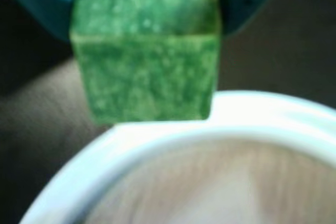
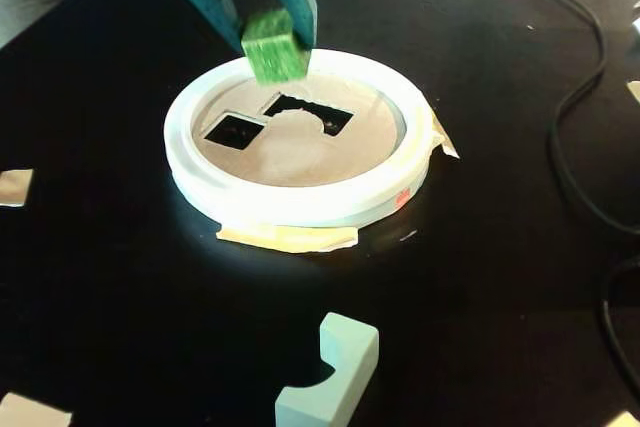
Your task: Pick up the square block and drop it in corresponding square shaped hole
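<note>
block: square block [image 2: 274,45], dark green and mottled, upper centre of the fixed view, off the counter, hanging over the far rim of the white ring [image 2: 300,205]
block, wrist view: fills the upper middle [image 1: 145,74], ring edge just below it, blurry
gripper: teal gripper [image 2: 270,22] comes in from the top of the fixed view, jaws clamped on the block from both sides
hole: square shaped hole [image 2: 234,129], left part of the cardboard disc [image 2: 300,152], empty, dark inside
other cutout: wider cutout with curved edge [image 2: 312,112], right of the square one, also empty
block vs hole: apart; block sits up and right of the hole in the fixed view, not above it yet
done: pickup and lift look finished
left: shift over the hole, square up the block's edges, lower, release
stage: roughly halfway, my estimate
extras: pale mint block [image 2: 330,372] at the lower centre on the black counter [image 2: 120,277], untouched; cable [image 2: 575,107] at the right
</note>
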